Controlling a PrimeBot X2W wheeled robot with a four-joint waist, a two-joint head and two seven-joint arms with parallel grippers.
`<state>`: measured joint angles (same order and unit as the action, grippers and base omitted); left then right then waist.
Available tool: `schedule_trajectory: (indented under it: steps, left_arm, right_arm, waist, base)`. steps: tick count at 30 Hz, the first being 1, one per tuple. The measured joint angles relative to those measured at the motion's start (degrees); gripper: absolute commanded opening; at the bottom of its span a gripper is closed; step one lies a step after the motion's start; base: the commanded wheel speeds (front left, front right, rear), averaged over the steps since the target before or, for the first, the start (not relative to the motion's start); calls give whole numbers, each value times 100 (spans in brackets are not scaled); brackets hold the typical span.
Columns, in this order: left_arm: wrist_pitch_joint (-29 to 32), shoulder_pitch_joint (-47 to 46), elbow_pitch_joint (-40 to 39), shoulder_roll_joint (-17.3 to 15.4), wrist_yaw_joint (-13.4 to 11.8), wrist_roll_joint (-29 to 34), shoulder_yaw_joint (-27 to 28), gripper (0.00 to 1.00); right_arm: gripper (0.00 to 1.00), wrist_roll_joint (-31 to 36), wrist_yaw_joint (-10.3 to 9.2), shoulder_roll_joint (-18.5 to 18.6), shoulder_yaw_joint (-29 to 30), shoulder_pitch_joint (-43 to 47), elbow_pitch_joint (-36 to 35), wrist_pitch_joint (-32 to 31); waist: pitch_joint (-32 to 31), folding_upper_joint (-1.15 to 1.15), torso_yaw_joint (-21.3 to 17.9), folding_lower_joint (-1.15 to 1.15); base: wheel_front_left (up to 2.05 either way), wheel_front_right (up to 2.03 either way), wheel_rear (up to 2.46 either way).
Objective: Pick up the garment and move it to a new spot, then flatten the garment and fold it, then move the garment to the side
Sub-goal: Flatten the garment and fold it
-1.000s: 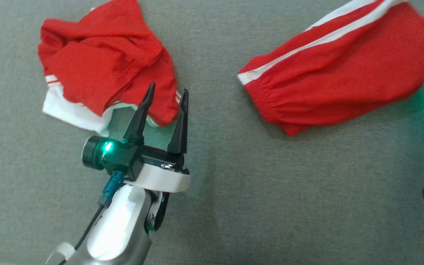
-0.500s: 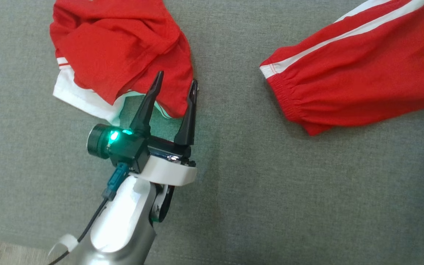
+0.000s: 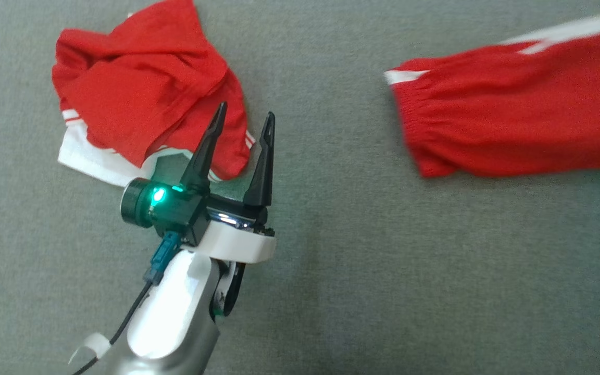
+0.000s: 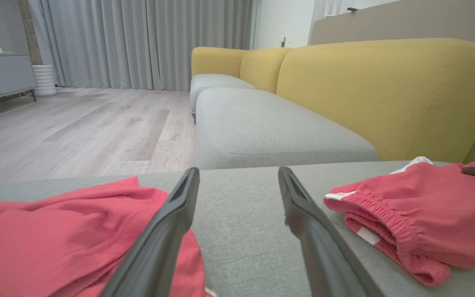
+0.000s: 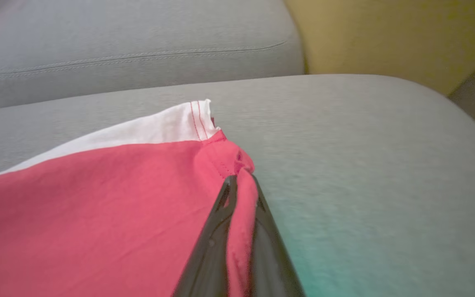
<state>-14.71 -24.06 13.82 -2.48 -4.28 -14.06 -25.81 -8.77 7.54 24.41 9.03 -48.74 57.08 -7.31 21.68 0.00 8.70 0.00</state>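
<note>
Nearby, crumpled red cloth [image 3: 138, 94] flanks left hand [image 3: 246, 110].

Head view: from high above, facing straight down on the grey cushion [image 3: 383, 271] and the left gripper [image 3: 246, 110]. Left wrist view: low, close over that cushion, facing along the fingers [image 4: 165, 239] toward a yellow sofa [image 4: 386, 90]; shared with the head view, crumpled red cloth [image 4: 56, 235] left of the fingers, red garment [image 4: 423, 206] right of them. Right wrist view: nearest, right gripper [image 5: 241, 181] pinching that garment's edge.
</note>
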Motion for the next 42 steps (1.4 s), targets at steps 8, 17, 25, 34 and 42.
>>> schedule_trajectory:
  steps: [8, 17, 25, 34, 42]
  left_arm:
    - [0, 179, 4, 0, 34, 51, 20, 100]
    - [0, 358, 96, -1, 81, 104, 130, 100]
    - [0, 547, 145, -1, 85, 113, 188, 100]
    - [0, 774, 162, -2, 129, 153, 210, 100]
    - [0, 806, 156, -4, 132, 197, 268, 100]
  right_arm:
    - [0, 154, 0, 456, 742, 563, 142, 350]
    - [0, 331, 0, 5, 886, 592, 209, 761]
    - [0, -124, 0, -573, 193, 592, -270, 1179]
    - [0, -1327, 0, -1079, -1360, 1042, -1448, 1283]
    - [0, -1551, 0, -1192, -2116, 1361, -1568, 1251]
  waist:
    - [-209, 0, -128, -1]
    - [-384, 0, -97, 0]
    - [-798, 0, -138, -1]
    - [-1257, 0, -100, -1]
    - [-1281, 0, 79, 0]
  base:
    - [0, 0, 0]
    - [0, 0, 0]
    - [0, 0, 0]
    - [0, 0, 0]
    - [0, 0, 0]
